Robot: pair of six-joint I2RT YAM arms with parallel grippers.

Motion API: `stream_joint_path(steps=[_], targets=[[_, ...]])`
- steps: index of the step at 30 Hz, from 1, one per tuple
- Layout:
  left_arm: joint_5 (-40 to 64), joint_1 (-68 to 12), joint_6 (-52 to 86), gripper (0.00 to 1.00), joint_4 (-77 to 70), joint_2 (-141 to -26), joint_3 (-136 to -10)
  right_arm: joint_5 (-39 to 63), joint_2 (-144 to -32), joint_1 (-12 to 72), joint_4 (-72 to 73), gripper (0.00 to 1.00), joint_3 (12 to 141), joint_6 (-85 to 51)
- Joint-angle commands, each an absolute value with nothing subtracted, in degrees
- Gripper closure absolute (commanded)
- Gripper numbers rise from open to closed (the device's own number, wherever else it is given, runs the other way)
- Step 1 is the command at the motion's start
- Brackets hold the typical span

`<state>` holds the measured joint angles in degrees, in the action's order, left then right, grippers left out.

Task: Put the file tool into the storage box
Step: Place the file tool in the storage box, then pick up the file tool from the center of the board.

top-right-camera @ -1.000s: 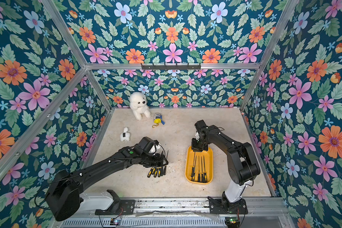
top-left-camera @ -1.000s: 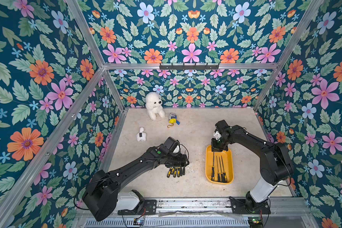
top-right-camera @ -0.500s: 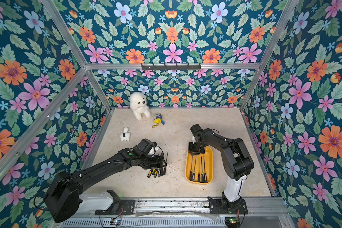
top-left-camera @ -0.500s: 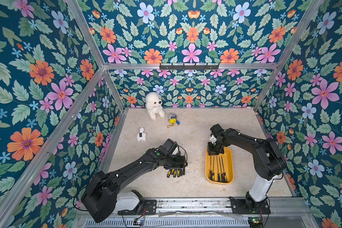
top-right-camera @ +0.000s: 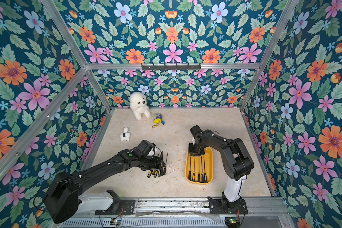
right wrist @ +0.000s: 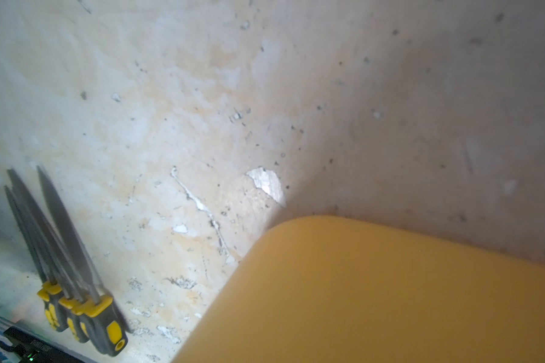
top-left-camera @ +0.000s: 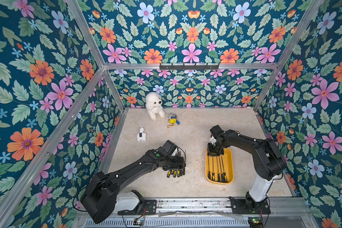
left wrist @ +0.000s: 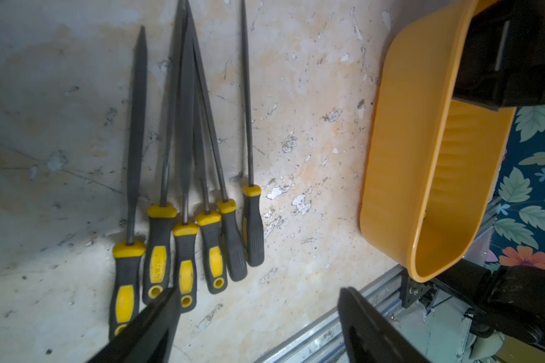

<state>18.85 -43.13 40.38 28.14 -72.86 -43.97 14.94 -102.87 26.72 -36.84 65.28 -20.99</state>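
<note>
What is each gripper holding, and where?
Left gripper: nothing, jaws open over the loose yellow-and-black-handled files. Right gripper: cannot tell; it covers the tips of files in the shallow yellow-orange plastic tray.

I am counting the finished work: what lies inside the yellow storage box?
Several files with black-and-yellow handles lie side by side in the storage box. The right gripper covers its far end, so their tips cannot be seen.
</note>
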Motion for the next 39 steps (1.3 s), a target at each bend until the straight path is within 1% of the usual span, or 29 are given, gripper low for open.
stream_joint_path(steps=[1, 4, 6, 7, 11, 12, 16, 22, 27, 33, 36, 39], targets=[[13.8, -43.0, 42.3, 0.16, 32.2, -72.0, -43.9, 13.5, -100.7, 26.8, -39.1, 0.68, 67.0, -21.1], [9.8, -42.9, 43.8, 0.17, 35.1, -71.2, -43.3, 12.7, -98.7, 26.7, -41.2, 0.65, 69.3, -21.0], [6.5, -42.9, 44.8, 0.21, 37.6, -71.4, -43.1, 12.6, -97.5, 26.7, -42.3, 0.64, 70.8, -21.1], [4.9, -42.9, 45.2, 0.25, 38.8, -71.9, -43.2, 12.5, -96.8, 26.7, -42.9, 0.64, 71.6, -20.9], [3.6, -43.1, 45.9, 0.52, 39.6, -73.4, -41.6, 12.3, -95.5, 26.7, -44.4, 0.64, 73.9, -20.8], [4.0, -43.2, 46.0, 0.53, 38.6, -73.2, -40.7, 12.3, -95.5, 26.7, -44.5, 0.64, 74.1, -20.7], [3.7, -43.2, 45.9, 0.56, 37.7, -73.2, -38.4, 12.3, -95.5, 26.7, -44.8, 0.65, 74.0, -20.8], [4.3, -43.3, 44.8, 0.53, 35.9, -74.2, -37.4, 12.7, -95.5, 26.7, -44.1, 0.64, 72.7, -21.3], [3.5, -43.3, 44.2, 0.54, 34.9, -76.2, -37.3, 12.7, -95.5, 26.7, -43.8, 0.65, 72.0, -21.4], [2.5, -43.2, 43.3, 0.54, 34.4, -78.8, -38.9, 13.2, -95.5, 26.7, -43.1, 0.65, 71.3, -21.9], [2.0, -43.2, 42.9, 0.56, 34.6, -80.1, -39.5, 13.3, -95.5, 26.7, -43.0, 0.65, 71.1, -21.9], [1.5, -43.2, 42.5, 0.6, 34.6, -80.7, -39.5, 13.6, -95.5, 26.7, -42.6, 0.66, 70.8, -22.1]])
